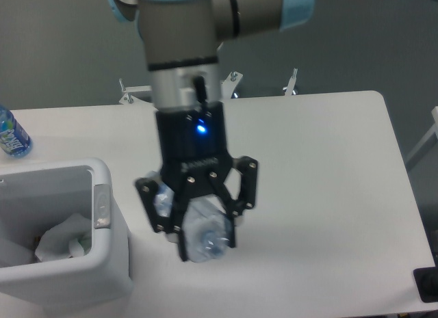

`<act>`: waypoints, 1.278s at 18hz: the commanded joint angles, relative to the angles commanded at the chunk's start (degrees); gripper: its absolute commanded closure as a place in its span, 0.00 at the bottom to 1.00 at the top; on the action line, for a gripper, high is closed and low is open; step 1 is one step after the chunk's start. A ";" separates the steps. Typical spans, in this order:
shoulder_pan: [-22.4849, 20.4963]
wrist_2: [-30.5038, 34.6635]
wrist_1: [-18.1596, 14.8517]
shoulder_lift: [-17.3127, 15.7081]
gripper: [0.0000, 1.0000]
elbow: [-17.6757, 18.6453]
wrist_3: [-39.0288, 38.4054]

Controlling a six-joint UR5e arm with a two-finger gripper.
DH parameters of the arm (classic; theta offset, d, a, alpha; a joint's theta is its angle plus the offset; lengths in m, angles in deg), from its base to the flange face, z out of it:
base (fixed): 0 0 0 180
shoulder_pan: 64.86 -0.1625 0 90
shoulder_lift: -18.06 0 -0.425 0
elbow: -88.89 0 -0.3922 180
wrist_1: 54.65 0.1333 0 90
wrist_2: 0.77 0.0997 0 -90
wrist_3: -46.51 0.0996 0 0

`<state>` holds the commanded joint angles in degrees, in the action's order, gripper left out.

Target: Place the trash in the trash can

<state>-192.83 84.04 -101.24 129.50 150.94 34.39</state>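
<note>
Hanging over the middle of the white table [321, 167], the black gripper [205, 244] has its fingers clamped on the crushed clear bottle [205, 237], which is lifted above the tabletop just right of the trash can [102, 263]. That white bin sits at the lower left of the frame, a grey tab [101, 206] on its rim and a crumpled white tissue [61, 239] lying inside. At the far left edge stands a fuller bottle with a bright blue label [10, 135].
</note>
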 joint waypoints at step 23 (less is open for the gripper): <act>9.49 -0.62 0.35 5.01 0.00 0.87 -0.19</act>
<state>-183.34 83.43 -100.88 134.51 151.81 34.20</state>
